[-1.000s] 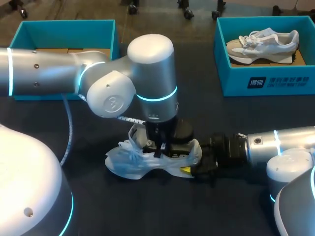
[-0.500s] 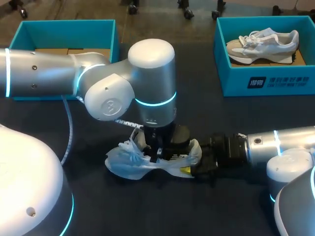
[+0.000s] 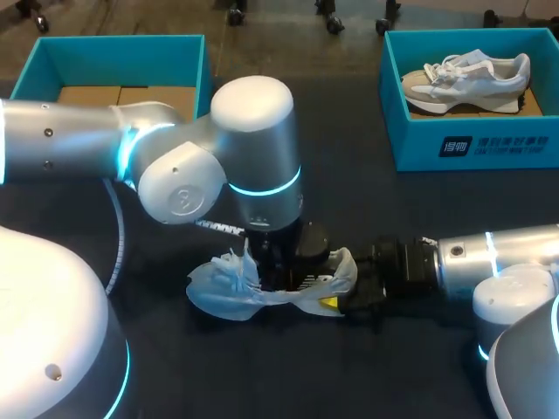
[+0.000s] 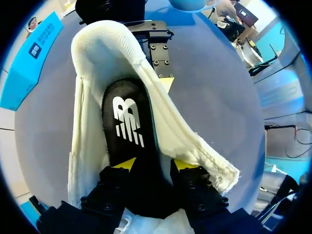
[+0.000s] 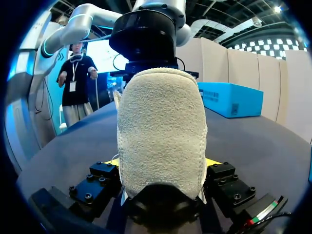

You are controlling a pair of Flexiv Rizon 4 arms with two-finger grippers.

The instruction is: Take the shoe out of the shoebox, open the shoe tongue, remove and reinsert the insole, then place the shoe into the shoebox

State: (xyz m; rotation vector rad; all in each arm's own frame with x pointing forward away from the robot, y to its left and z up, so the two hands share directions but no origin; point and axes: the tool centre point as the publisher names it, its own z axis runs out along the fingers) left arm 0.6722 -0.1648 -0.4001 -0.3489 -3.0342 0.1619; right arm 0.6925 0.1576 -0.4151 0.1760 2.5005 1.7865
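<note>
- Nearest, the right arm (image 3: 498,253) is held low and level over the dark tabletop (image 3: 393,218), coming in from the right.
- The right gripper (image 5: 161,163) is clamped on the heel of the white mesh shoe (image 5: 161,126) from both sides. Its yellow tips are only partly covered by the fleecy heel.
- The shoe is stood at mid-table, outside both boxes, with its toe towards the left.
- The left arm (image 3: 253,148) is bent so that its wrist points straight down into the shoe's opening, by which the fingers are hidden from the head view.
- From the left wrist, the left gripper (image 4: 153,165) is seen partly open over the black insole (image 4: 127,131), whose near end is lost under the gripper body.
- Farthest, an open teal cardboard shoebox (image 3: 205,65) is partly cut off by the left arm. A second teal shoebox (image 3: 463,144) is seen holding a grey-and-white sneaker (image 3: 467,80).
</note>
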